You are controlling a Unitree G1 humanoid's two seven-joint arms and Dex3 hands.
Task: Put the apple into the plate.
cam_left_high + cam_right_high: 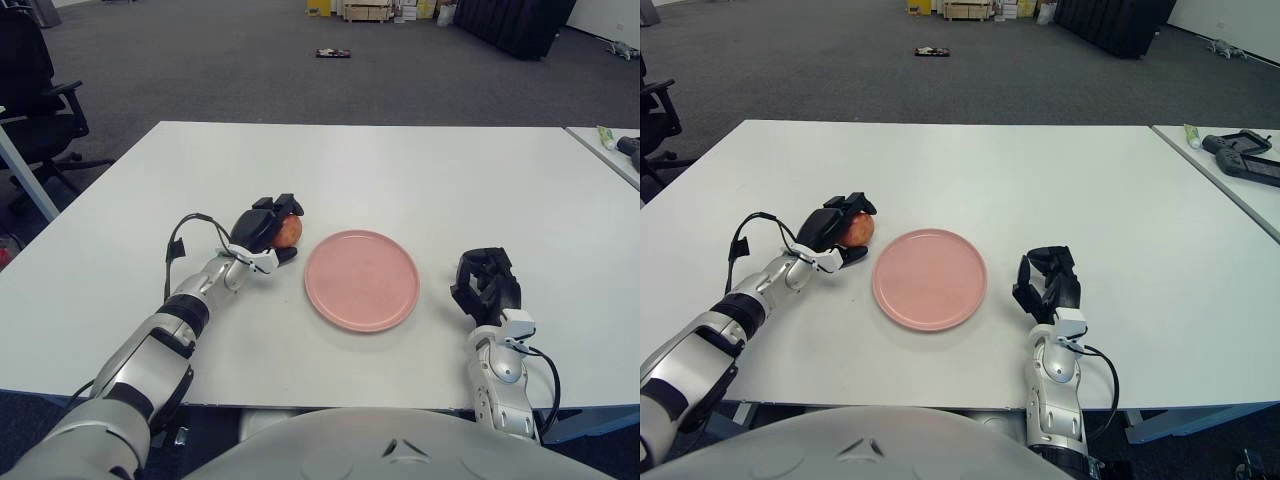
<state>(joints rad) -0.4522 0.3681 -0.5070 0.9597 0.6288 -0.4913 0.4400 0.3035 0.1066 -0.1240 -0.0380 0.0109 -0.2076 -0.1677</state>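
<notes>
- At the far left edge of the frame, a black office chair (40, 95) stands on the grey carpet beside the white table (400, 170).
- Left of centre, the left hand (262, 226) reaches in from the lower left, its black fingers (285, 204) curled over the top and near side of the apple (289, 231). The hand grips the apple.
- The apple, red with an orange tint, sits low at the table surface, just beside the left rim of the plate and outside it. Whether it touches the table I cannot tell, as the hand covers its underside.
- In the centre, the pink plate (361, 280) lies flat on the table with nothing on it.
- Right of centre, the right hand (485, 286) shows to the right of the plate, well apart from the rim. Its fingers are curled inward and hold nothing.
- At the right edge, in the right eye view, a second table (1240, 190) carries a dark handheld device (1244, 150) and a small tube-like item (1192, 136).
- At the top of the frame, a small dark object (336, 54) lies on the carpet.
</notes>
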